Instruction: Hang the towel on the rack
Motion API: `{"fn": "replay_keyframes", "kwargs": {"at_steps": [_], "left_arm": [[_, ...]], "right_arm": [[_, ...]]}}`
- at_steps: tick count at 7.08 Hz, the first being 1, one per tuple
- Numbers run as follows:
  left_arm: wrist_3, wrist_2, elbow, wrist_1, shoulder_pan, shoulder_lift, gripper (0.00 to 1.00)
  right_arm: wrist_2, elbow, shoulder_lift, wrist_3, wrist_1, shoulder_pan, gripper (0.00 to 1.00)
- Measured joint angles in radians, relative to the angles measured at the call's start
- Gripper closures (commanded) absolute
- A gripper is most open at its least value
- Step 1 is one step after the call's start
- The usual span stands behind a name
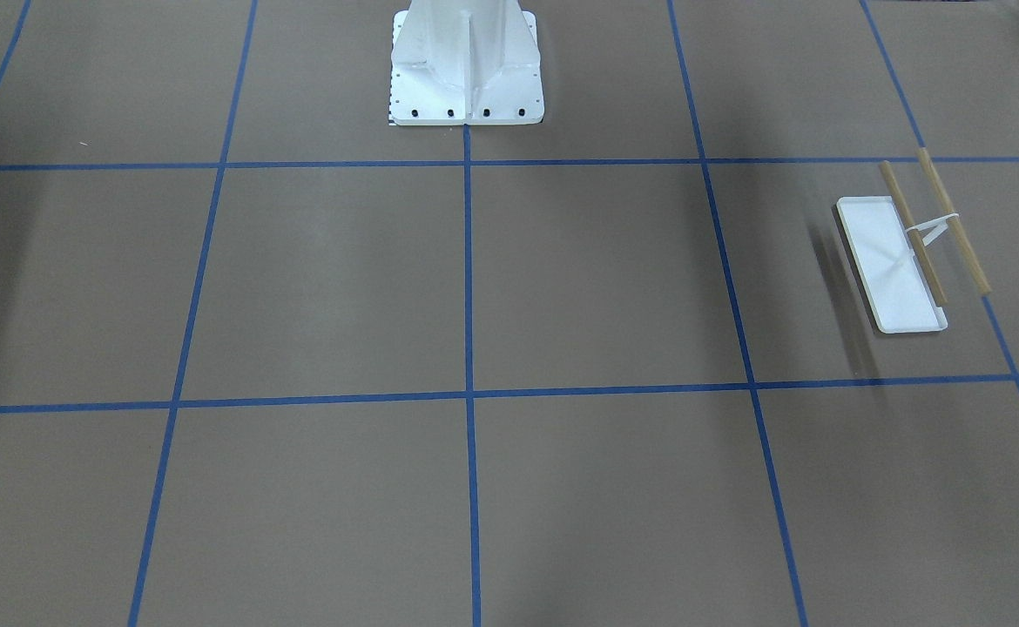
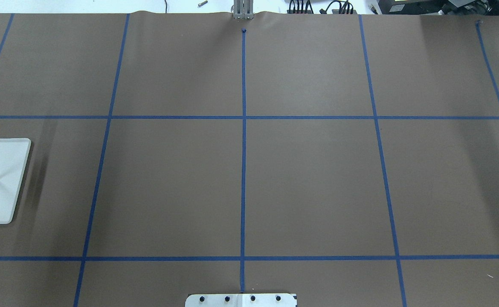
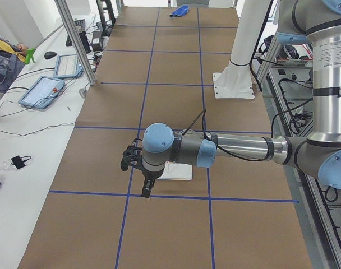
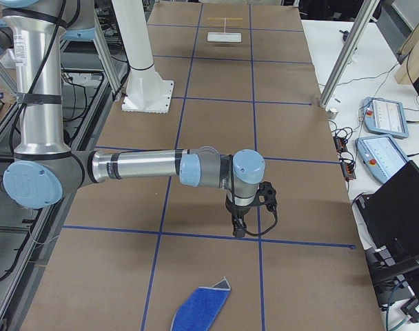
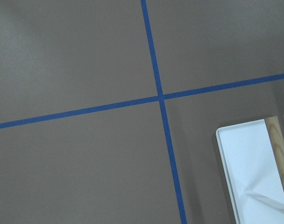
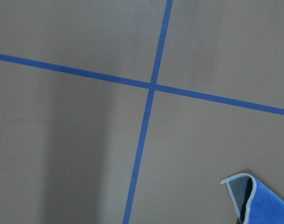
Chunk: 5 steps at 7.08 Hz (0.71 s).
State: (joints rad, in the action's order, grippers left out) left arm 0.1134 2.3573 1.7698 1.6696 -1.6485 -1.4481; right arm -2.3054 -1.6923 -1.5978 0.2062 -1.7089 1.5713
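The rack (image 1: 891, 261) has a white tray base and two light-wood dowel bars; it stands at the table's left end (image 2: 3, 179). The left wrist view shows a corner of the rack's tray (image 5: 254, 168). The towel (image 4: 201, 307), royal blue with a grey folded corner, lies crumpled flat at the table's right end. The towel also shows in the right wrist view (image 6: 261, 201) and far off in the exterior left view (image 3: 180, 10). My left gripper (image 3: 146, 190) hangs above the table beside the rack. My right gripper (image 4: 238, 230) hangs above the table, short of the towel. I cannot tell whether either is open.
The white bolted pedestal (image 1: 466, 65) stands at the robot's side of the table. Blue tape lines grid the brown table top (image 2: 309, 183). Tablets (image 3: 42, 89) and cables lie on the white side bench, where a person (image 3: 5, 61) sits.
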Motion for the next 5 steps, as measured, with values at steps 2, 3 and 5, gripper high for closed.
{"fn": "replay_keyframes", "kwargs": {"at_steps": [2,3,5], "left_arm": [[0.002,0.005,0.000,0.031,0.000,0.018,0.02],[0.002,0.007,0.004,0.041,0.000,0.026,0.02],[0.003,0.007,0.009,0.050,-0.001,0.032,0.02]], "right_arm": [[-0.004,0.003,-0.010,0.000,0.000,-0.008,0.00],[-0.023,0.004,-0.019,0.002,-0.001,-0.011,0.00],[-0.065,0.012,-0.031,0.004,0.000,-0.012,0.00]]}}
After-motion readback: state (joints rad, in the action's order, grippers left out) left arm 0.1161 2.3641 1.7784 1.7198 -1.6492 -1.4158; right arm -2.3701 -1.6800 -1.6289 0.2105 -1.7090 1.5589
